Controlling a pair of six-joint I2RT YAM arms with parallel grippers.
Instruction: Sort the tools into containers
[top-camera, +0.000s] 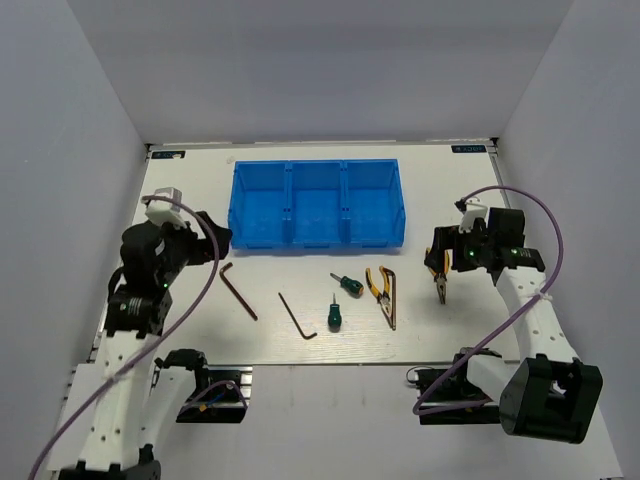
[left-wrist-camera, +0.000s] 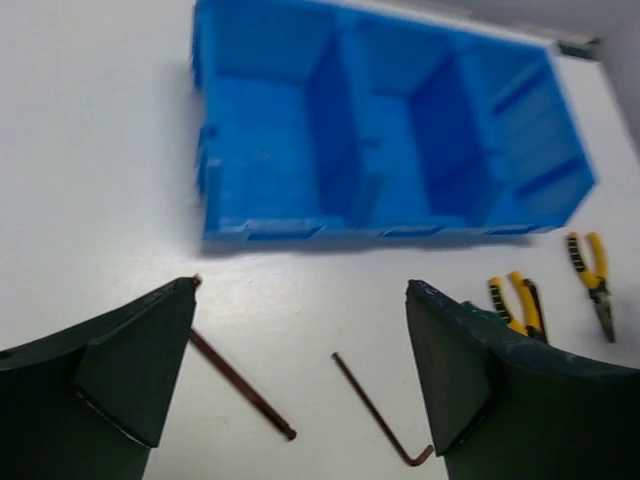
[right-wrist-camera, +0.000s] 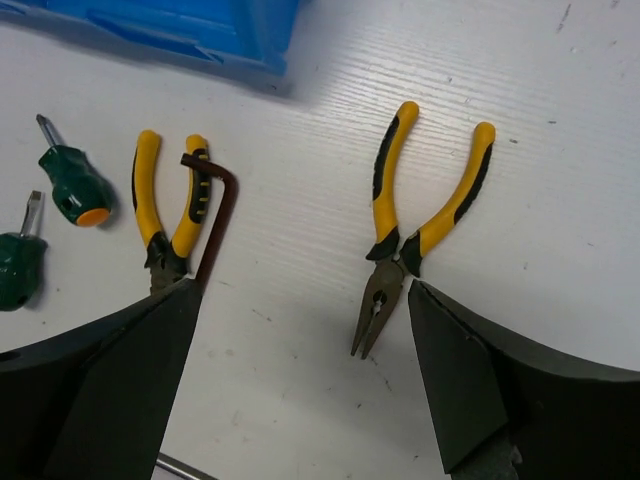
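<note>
The blue bin tray (top-camera: 318, 205) stands at the back centre, and its three compartments (left-wrist-camera: 390, 140) look empty. Two dark hex keys (top-camera: 238, 290) (top-camera: 296, 316) lie in front of it; the left wrist view shows both (left-wrist-camera: 240, 385) (left-wrist-camera: 385, 415). Two green screwdrivers (top-camera: 347, 284) (top-camera: 333, 317) lie near the middle. One yellow pliers (top-camera: 378, 283) lies with a third hex key (right-wrist-camera: 215, 225) against it. The other pliers (right-wrist-camera: 400, 245) lies below my right gripper (right-wrist-camera: 300, 300), nose between the open fingers. My left gripper (left-wrist-camera: 302, 320) is open and empty above the hex keys.
The white table (top-camera: 190, 200) ends in grey walls at the back and sides. Its near edge (top-camera: 330, 362) runs just behind the arm bases. Purple cables loop along both arms.
</note>
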